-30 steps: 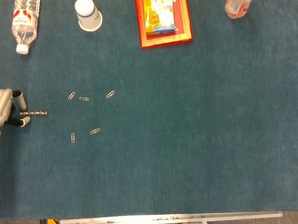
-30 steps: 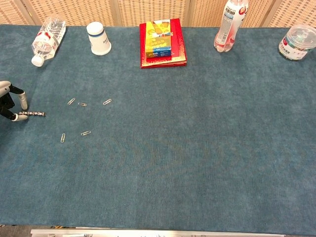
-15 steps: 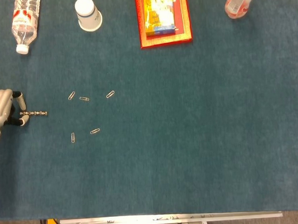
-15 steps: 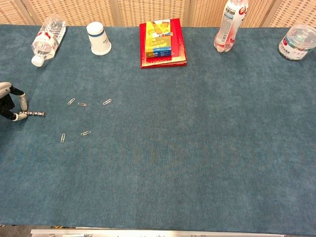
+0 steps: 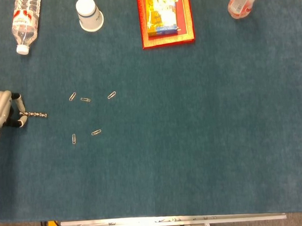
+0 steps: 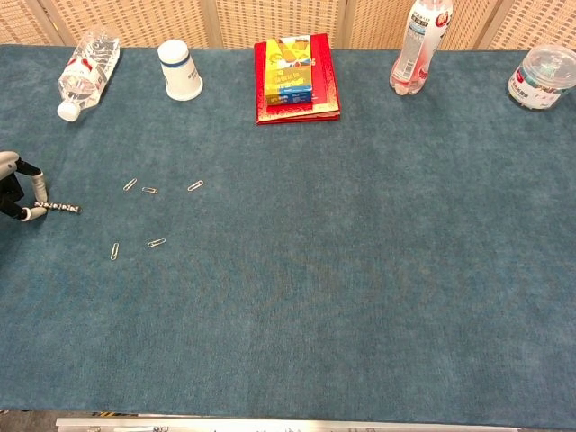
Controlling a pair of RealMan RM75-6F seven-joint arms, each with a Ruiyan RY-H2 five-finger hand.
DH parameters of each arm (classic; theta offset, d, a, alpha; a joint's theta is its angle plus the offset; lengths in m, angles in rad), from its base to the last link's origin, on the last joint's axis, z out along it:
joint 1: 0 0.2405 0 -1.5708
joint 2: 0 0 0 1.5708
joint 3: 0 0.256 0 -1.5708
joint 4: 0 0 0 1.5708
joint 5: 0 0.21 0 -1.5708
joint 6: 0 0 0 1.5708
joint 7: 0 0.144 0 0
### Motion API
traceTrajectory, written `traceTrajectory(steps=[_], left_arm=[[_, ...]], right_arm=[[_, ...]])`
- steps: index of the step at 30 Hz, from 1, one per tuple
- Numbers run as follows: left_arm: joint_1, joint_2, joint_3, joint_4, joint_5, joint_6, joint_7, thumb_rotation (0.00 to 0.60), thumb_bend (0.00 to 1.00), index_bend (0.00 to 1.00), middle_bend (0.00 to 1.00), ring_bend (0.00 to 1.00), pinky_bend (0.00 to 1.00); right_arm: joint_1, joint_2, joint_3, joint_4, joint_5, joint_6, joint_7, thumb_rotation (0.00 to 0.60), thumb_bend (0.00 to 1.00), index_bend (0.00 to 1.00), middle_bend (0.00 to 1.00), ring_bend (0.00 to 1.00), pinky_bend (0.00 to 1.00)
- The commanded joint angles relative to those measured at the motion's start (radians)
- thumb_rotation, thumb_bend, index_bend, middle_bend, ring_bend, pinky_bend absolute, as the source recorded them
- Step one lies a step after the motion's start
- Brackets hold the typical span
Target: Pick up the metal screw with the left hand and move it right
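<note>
The metal screw [image 5: 33, 114] lies flat on the blue table [image 5: 193, 141], its near end pinched between the fingertips [image 5: 20, 104] of the left hand [image 5: 1, 109]. We see the screw's free end pointing away from the hand toward five paper clips [image 5: 85, 99] just beyond. We read no legible writing. The right hand is out of view.

Silver-grey metallic left hand [image 5: 1, 110], pale fingers [image 5: 20, 103] with black segments, light rounded fingertips
</note>
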Motion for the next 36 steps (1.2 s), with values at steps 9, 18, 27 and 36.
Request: traceTrajectory(steps=[9, 18, 27, 36], left_arm=[[-0.003, 0.004, -0.002, -0.007, 0.001, 0.001, 0.004, 0.6, 0.32, 0.57, 1.0, 0.96, 0.79], [-0.002, 0.025, -0.001, -0.039, 0.002, 0.024, 0.032, 0.6, 0.33, 0.58, 1.0, 0.96, 0.79], [-0.003, 0.071, 0.0, -0.116, -0.002, 0.063, 0.087, 0.6, 0.33, 0.58, 1.0, 0.96, 0.79], [-0.007, 0.116, 0.002, -0.2, -0.002, 0.105, 0.15, 0.6, 0.33, 0.58, 1.0, 0.96, 0.79]], right_arm=[[0.001, -0.002, 0.0, 0.001, -0.001, -0.001, 0.002, 0.6, 0.0, 0.25, 0.14, 0.06, 0.28], [0.001, -0.002, 0.001, 0.002, -0.001, -0.001, 0.004, 0.6, 0.0, 0.25, 0.14, 0.06, 0.28], [0.003, -0.005, 0.001, 0.003, -0.003, -0.001, 0.006, 0.6, 0.0, 0.25, 0.14, 0.06, 0.28], [0.001, -0.006, 0.0, 0.006, -0.001, 0.0, 0.008, 0.6, 0.0, 0.25, 0.14, 0.06, 0.28]])
